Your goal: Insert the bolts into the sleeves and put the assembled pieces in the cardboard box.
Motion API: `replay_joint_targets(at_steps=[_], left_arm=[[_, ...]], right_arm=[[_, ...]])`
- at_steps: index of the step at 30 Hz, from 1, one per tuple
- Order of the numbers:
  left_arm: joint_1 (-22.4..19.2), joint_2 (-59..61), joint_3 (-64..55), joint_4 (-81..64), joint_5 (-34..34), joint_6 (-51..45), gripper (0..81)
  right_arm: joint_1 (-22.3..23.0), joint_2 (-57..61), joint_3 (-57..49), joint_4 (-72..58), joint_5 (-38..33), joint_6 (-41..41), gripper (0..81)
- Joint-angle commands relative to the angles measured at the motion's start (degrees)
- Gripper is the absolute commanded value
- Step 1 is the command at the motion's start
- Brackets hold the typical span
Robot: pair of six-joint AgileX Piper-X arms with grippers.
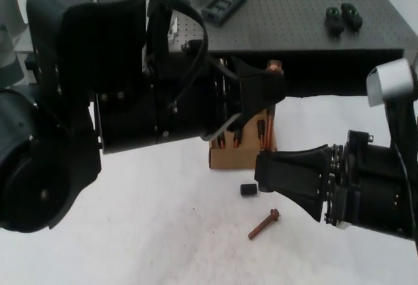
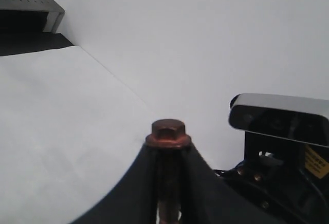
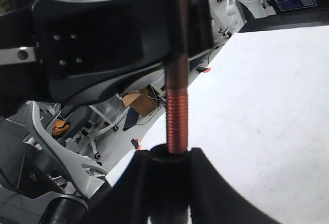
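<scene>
Left end effector: the left end effector (image 2: 168,151) is closed on the held bolt (image 3: 176,100) just under its hex head, so the head stands above the fingers and the shaft hangs free below.
Right end effector: the right end effector (image 1: 260,167) is clamped around a black sleeve (image 3: 157,155), with the sleeve's open mouth turned up.
Key relation: we see the sleeve directly beneath the held bolt. Bolt and sleeve share one upright line.
Long axis: the held bolt is upright, with its head up and its threaded end down, and the thread meets the sleeve's mouth. We cannot tell how deep the tip sits.
Nearer arm: we judge both arms are engaged at the same joint, the left from above and the right from below. Closing the gap along the bolt's axis looks to us like the coming move.
Risk: in our judgement a slight tilt would jam the thread on the sleeve's rim.
Cardboard box: the cardboard box (image 1: 232,159) sits on the bench (image 1: 130,233) just behind the two end effectors, with assembled pieces inside.
Left to do: a loose sleeve (image 1: 247,190) and a loose bolt (image 1: 264,224) lie on the bench in front of the box, near each other but apart.
</scene>
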Motion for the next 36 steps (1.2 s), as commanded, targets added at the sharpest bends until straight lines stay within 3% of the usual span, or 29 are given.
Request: replay_joint_targets(at_steps=[1,11,15,17,22,24,30,36], left_arm=[[-0.1,-0.2,-0.4,-1.0,0.9,-0.8,0.6],[-0.1,-0.2,-0.4,-1.0,0.9,-0.1,0.6],[-0.1,-0.2,-0.4,-0.8,4.5,-0.3,0.8],[-0.1,-0.2,-0.4,-0.1,5.6,-0.7,10.4],[-0.1,-0.2,-0.4,2.2,2.5,-2.5,58.2],[-0.1,-0.2,-0.4,3.9,-0.1,-2.5,63.8],[-0.1,-1.3,-0.4,14.8,-13.5,4.6,52.9],[-0.1,-5.6,0.9,23.0,-23.5,9.3,37.7]], right_arm=[[0.0,-0.2,-0.9,-3.5,2.6,0.1,3.7],[0.0,-2.5,-0.9,-3.7,6.0,-1.7,3.7],[0.0,-2.4,-0.9,-5.8,6.1,-1.7,3.7],[0.0,-2.4,-0.9,-6.4,6.2,-2.3,3.7],[-1.2,-2.4,-0.9,-5.9,11.0,-4.5,3.7],[-2.8,-2.0,-0.9,-5.0,14.6,-6.5,3.7],[-8.0,10.3,-6.4,1.7,19.7,-15.4,3.7],[-9.3,31.6,-20.5,6.7,27.9,-20.8,3.7]])
